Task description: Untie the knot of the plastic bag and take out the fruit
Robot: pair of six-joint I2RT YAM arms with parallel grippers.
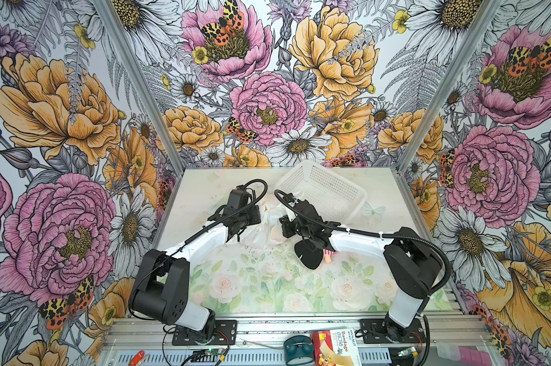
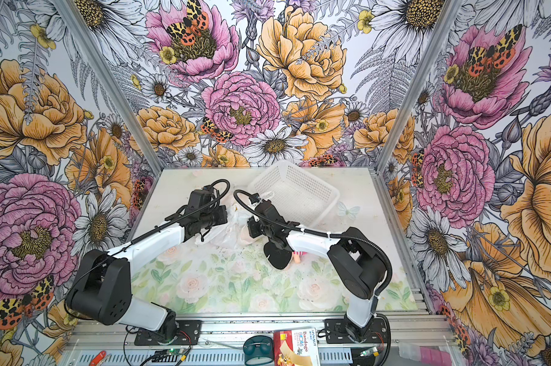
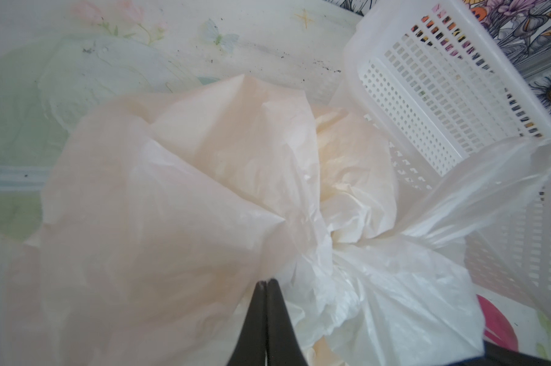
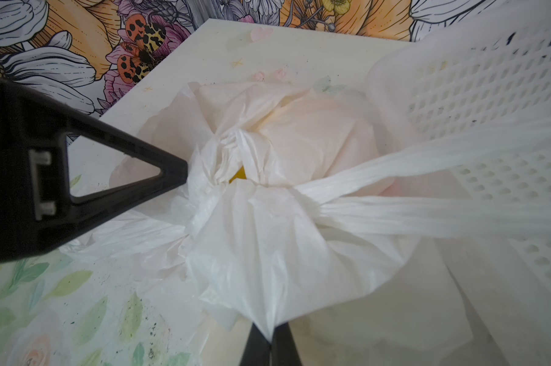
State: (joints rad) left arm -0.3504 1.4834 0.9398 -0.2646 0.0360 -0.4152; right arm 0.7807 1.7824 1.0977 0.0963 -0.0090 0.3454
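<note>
- The right fingers (image 4: 270,343) are pressed together on a peak of film from the plastic bag (image 1: 261,229), which is drawn to a point there.
- The left fingers (image 3: 266,286) are closed tip to tip against the bag's crumpled side; I cannot tell whether any film is nipped between them.
- Between the two sits the knot (image 4: 286,194), still tied, with one handle strand stretched toward the white basket (image 1: 326,188).
- A bit of yellow fruit (image 4: 238,175) peeks through a gap beside the knot; the rest is hidden in the bag.
- The bag lies mid-surface (image 1: 267,285), just beside the tilted basket's near corner.
</note>
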